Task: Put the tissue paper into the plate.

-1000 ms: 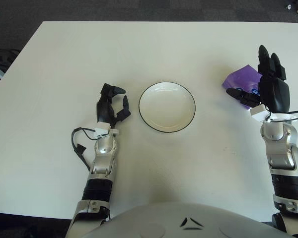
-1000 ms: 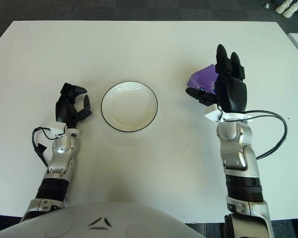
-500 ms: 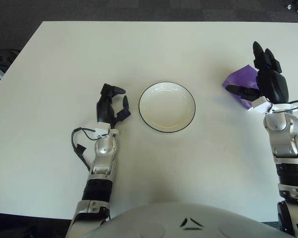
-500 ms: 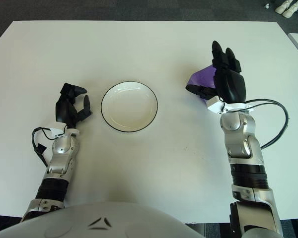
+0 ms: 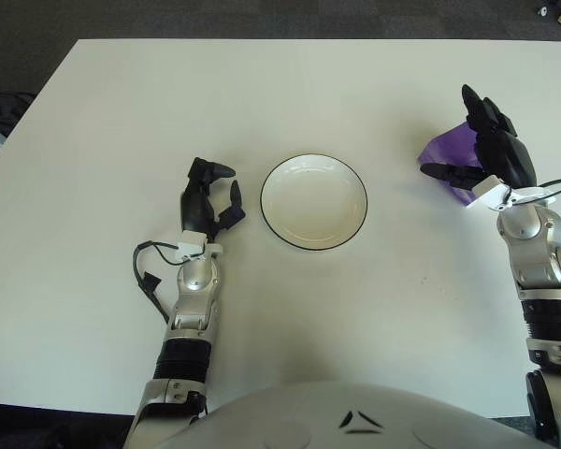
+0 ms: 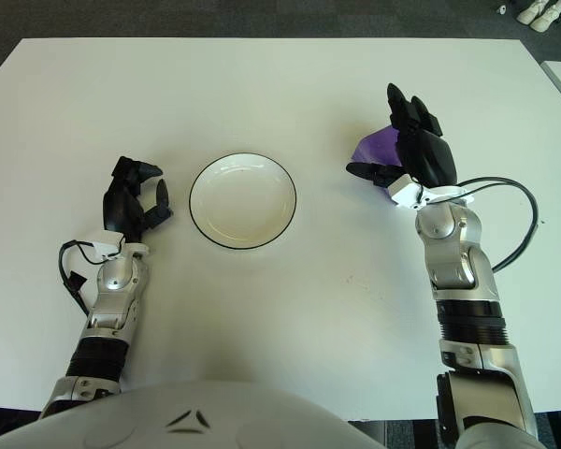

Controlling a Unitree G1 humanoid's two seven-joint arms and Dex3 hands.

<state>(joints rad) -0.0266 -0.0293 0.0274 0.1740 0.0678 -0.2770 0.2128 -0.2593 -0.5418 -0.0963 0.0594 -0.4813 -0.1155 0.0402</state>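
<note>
A purple tissue pack (image 5: 446, 148) lies on the white table at the right, largely covered by my right hand (image 5: 481, 154). That hand is over the pack with fingers spread: the thumb points left along the pack's near edge and the other fingers reach past its far side. The white plate (image 5: 314, 201) with a dark rim sits empty at the table's middle, well to the left of the pack. My left hand (image 5: 209, 199) shows left of the plate, fingers loosely curled and holding nothing.
The white table (image 5: 262, 94) fills the view, with dark floor beyond its far and left edges. A black cable (image 5: 150, 271) loops beside my left forearm, and another cable (image 6: 519, 224) arcs out from my right wrist.
My right hand has moved forward over the purple pack, covering more of it and tilting its fingers slightly left. The left hand and plate have not moved.
</note>
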